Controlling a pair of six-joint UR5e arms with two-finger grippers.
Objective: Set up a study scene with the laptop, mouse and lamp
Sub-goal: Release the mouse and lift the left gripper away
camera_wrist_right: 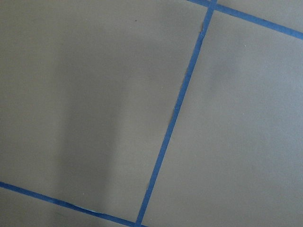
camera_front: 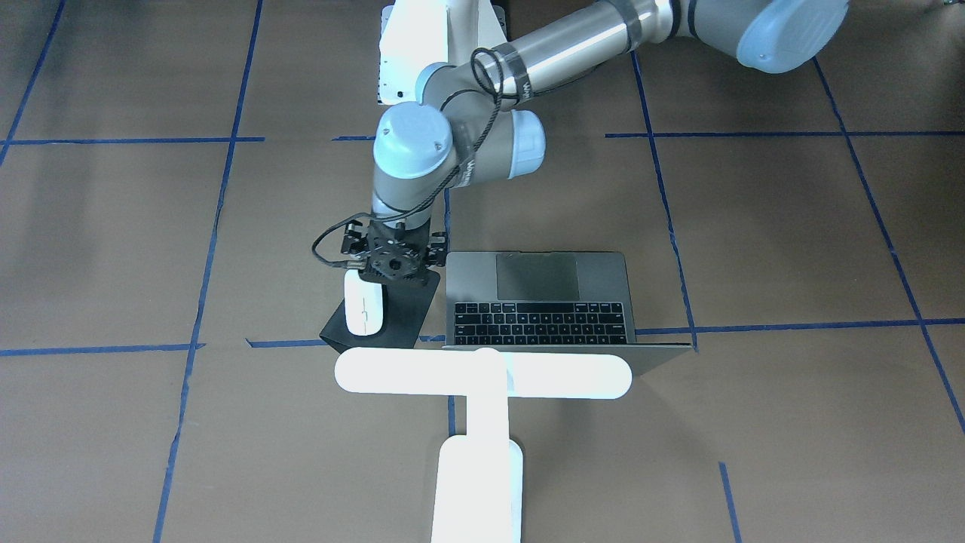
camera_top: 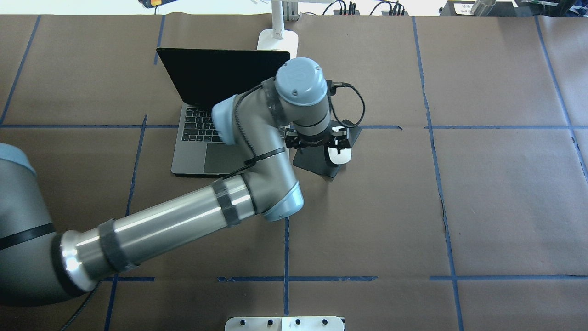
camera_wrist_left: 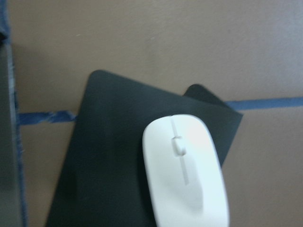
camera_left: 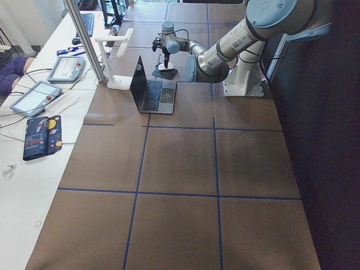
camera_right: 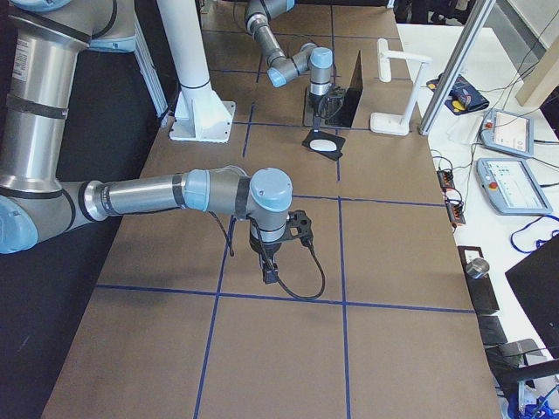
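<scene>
All three looked set: laptop [camera_front: 539, 298] open on the counter [camera_front: 754, 249], lamp [camera_front: 482, 375] behind, mouse [camera_front: 364, 308] on its pad [camera_front: 411, 311] beside. The left end effector [camera_front: 392, 265] above it was spread; I judged only retreat remained.

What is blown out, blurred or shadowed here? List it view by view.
Exterior front-facing: the lamp is blown out to flat white. Left wrist-mounted: the mouse and the mouse pad look soft, out of focus. Right wrist-mounted: a broad soft shadow lies on the table paper.
</scene>
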